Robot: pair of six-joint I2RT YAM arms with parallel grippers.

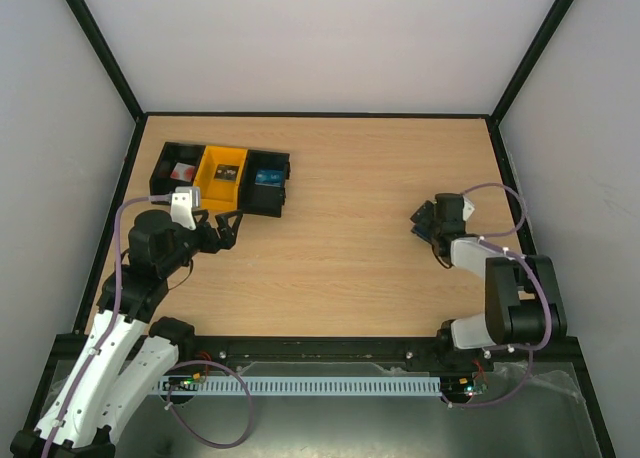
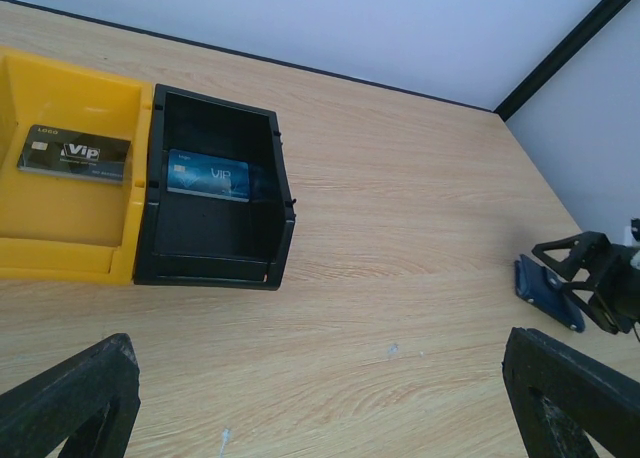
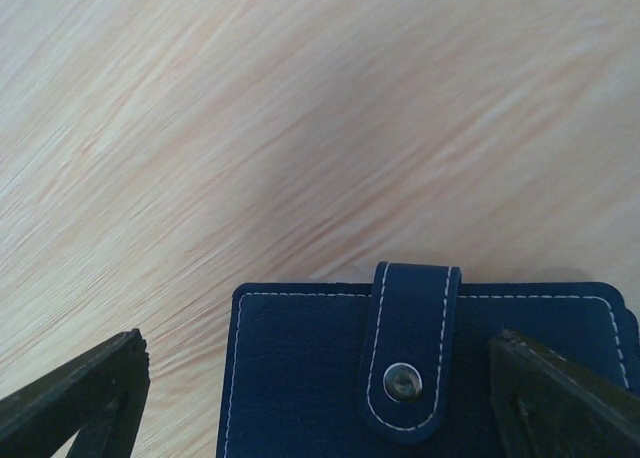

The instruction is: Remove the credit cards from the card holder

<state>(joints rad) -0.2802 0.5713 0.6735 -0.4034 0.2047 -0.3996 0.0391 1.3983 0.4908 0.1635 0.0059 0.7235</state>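
**Right arm drags the closed card holder**

We're over on the right side of the table (image 1: 350,268), where the card holder (image 3: 300,378) lies flat on the wood, well apart from the bins. The right gripper (image 3: 320,378) is down on it with its jaws spread wide and nothing between them. One finger sits off the holder's left edge and the other is on its right end.

The strap tab (image 3: 410,318) is folded down over the face and its snap (image 3: 402,380) looks fastened, so we judge the holder shut.

Across the table the left gripper (image 2: 318,378) is also wide open and empty, parked in front of the bins. Two credit cards lie there already: a black card (image 2: 75,155) in the yellow bin (image 2: 60,248) and a blue card (image 2: 208,174) in the black bin (image 2: 215,268) beside it. A further black bin in the top view holds something small that we can't make out.

So we read this as dragging the holder over the table, with more to come out, though no card shows at its edges from here.

The next move calls for pinning or gripping the holder without covering that tab, then popping the snap. That likely needs the left arm to come across and help, because a flat holder on bare wood will slide under a one-sided tug.
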